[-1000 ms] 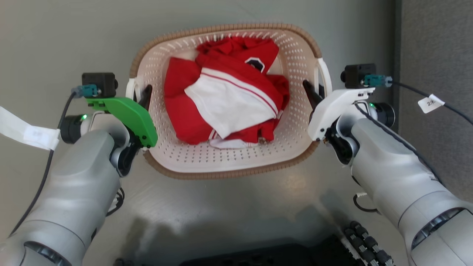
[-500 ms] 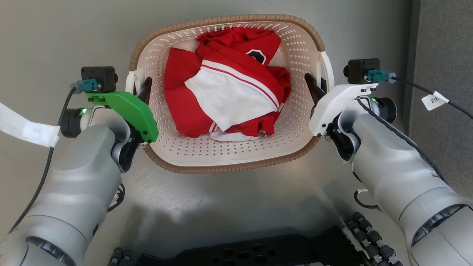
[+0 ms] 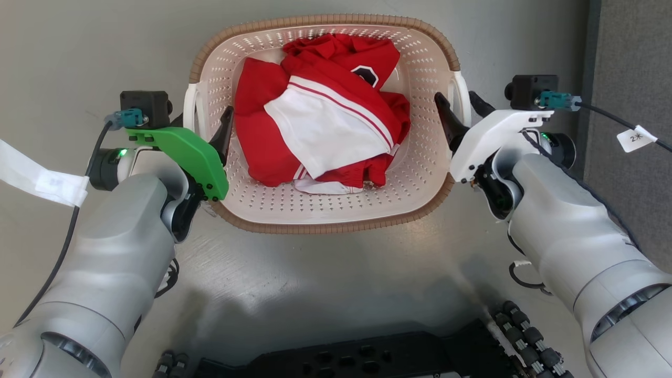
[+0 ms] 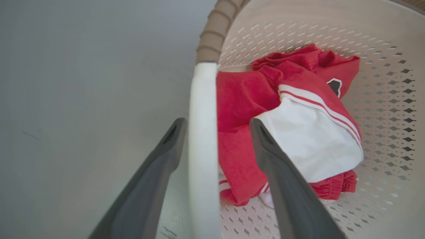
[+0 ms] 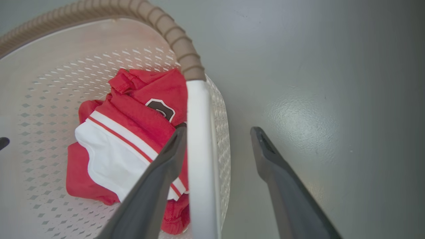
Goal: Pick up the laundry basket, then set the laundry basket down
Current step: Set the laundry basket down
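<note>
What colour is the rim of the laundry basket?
The rim is brown, woven-look; clearest in the head view.

My head camera looks steeply down on the laundry basket (image 3: 325, 227) from above my forearms (image 3: 115, 252). My 2 wrist cameras sit close, each sighting along its fingers (image 4: 159, 166) past a white handle (image 4: 202, 132), seemingly downward. All 3 views share the red-and-white clothes (image 3: 262, 147).

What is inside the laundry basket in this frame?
Inside the laundry basket lies crumpled red and white clothing with a dark badge. The basket's perforated floor shows around it; whatever lies beneath the clothing is covered.
</note>
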Controlling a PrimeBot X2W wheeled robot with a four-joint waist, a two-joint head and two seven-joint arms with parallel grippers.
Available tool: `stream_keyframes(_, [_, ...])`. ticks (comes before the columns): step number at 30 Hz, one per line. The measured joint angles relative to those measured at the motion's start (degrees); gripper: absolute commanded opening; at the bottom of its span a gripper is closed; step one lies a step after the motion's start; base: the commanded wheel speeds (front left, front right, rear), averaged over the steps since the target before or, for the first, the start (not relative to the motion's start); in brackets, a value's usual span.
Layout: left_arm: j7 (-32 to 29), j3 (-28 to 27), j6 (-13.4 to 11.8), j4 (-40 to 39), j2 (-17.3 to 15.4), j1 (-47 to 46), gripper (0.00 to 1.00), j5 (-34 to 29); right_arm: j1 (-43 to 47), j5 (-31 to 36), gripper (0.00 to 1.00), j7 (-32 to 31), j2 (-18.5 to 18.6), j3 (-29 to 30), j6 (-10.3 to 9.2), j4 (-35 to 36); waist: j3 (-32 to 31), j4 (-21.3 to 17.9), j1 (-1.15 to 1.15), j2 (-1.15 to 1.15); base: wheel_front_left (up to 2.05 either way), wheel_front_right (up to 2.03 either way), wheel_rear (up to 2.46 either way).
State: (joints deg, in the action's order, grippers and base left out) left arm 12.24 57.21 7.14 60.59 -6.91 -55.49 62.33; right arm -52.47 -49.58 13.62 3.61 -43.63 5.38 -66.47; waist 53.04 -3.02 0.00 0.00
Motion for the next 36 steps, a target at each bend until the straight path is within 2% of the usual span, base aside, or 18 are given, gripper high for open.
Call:
stream_keyframes(18, [0.9,0.7,0.0,1.0,0.1,0.2,1.00,0.5,0.3,-0.4,1.00,0.0,-0.1,-1.2,-0.01,-0.9,-3.0,0.2,0.00,0.00,0.00,0.00,0.00])
stream_keyframes(36, [2.0,0.2,0.0,0.4,-1.0,4.5,1.00,1.9,4.2,-2.3,1.00,0.5,-0.1,0.1,0.00,-0.9,-14.5,-0.6,0.00,0.00,0.00,0.00,0.00])
